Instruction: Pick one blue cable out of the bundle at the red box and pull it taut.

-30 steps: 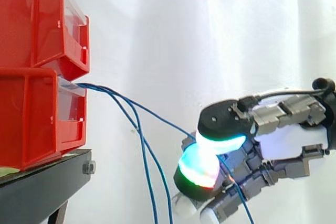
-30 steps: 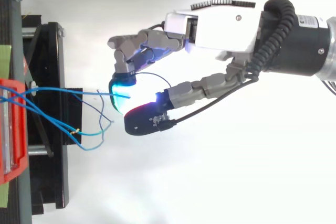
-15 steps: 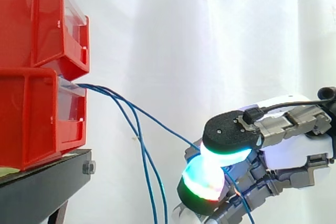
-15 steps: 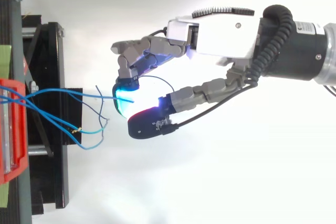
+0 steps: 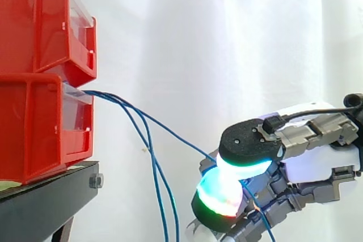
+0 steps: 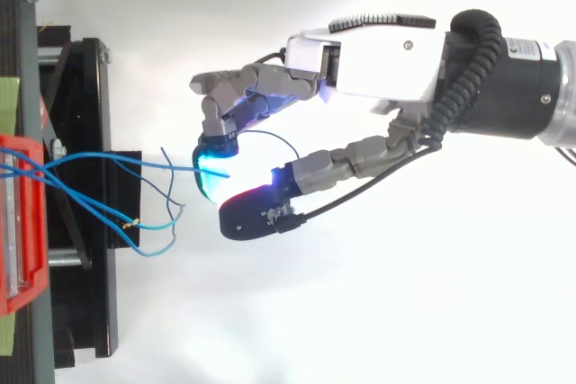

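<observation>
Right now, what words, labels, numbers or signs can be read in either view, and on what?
No text can be read.
White print on the robot's black wrist: too small to read.
Red bins, black stand, robot hand pinching the blue cable: no print.

Glossy red plastic bins (image 5: pixel 34 123), clear plastic fronts (image 5: pixel 76 114), matt black metal stand (image 5: pixel 45 202), dull steel bolt (image 5: pixel 96 181), soft matt white cloth curtain (image 5: pixel 198 43), thin smooth blue cable (image 5: pixel 170 130), hand (image 6: pixel 378 60) of smooth white plastic, grey metal-looking links (image 5: pixel 317 128), milky translucent pads (image 5: pixel 218 188).

Side level, top overhead (both close, sharing hand (image 6: pixel 378 53)).
</observation>
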`<state>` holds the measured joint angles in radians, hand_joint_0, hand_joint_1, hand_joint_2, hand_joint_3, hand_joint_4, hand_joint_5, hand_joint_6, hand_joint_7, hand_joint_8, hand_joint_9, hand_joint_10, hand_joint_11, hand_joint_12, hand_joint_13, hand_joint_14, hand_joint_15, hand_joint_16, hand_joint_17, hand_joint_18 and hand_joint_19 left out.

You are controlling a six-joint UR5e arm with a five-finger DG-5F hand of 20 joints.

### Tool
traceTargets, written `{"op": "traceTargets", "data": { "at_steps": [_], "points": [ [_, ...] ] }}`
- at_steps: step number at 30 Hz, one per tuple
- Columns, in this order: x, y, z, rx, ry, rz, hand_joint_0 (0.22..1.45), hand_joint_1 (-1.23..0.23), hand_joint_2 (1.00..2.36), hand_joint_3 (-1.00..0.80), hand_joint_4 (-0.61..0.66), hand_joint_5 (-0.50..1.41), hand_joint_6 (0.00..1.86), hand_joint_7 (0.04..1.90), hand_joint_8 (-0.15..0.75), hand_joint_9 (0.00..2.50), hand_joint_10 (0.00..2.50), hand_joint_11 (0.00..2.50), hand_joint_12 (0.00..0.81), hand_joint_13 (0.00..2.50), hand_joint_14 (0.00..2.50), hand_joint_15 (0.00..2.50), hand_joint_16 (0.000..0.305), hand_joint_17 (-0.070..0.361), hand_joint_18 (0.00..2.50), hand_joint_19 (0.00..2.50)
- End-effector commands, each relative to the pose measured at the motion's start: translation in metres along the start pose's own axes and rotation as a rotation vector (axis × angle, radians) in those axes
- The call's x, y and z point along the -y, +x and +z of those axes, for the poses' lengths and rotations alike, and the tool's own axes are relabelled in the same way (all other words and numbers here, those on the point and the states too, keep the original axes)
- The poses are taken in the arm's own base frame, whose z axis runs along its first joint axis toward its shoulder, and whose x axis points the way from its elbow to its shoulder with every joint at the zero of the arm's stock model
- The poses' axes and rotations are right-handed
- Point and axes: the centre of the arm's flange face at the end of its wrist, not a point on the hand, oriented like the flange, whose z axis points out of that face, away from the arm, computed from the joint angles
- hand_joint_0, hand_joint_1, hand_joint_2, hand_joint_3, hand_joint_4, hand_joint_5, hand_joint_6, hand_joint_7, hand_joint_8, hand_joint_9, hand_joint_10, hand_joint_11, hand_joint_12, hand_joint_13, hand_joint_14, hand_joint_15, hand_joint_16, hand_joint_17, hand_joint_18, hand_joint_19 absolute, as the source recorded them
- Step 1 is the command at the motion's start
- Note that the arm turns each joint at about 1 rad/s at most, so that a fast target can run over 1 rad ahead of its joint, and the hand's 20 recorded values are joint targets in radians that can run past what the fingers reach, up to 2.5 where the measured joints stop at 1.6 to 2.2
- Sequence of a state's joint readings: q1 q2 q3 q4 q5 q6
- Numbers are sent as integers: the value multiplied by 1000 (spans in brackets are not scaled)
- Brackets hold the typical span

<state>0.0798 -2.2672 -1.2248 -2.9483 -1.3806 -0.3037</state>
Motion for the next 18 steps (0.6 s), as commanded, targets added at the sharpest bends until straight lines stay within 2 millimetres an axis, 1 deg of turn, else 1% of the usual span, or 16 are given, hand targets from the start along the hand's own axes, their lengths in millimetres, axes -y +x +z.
{"op": "traceTargets", "data": {
  "at_steps": [1, 18],
  "points": [
    [0, 0, 0, 0, 1, 0, 628, -858, 1027, -36, 90, -111, 852, 1149, 281, 624, 5, 184, 359, 245, 0, 0, 56, 127, 373, 112],
    [0, 0, 0, 0, 1, 0, 627, -853, 1026, -33, 83, -111, 854, 1140, 283, 640, 4, 189, 359, 260, 0, 0, 56, 126, 376, 92]
  ]
}}
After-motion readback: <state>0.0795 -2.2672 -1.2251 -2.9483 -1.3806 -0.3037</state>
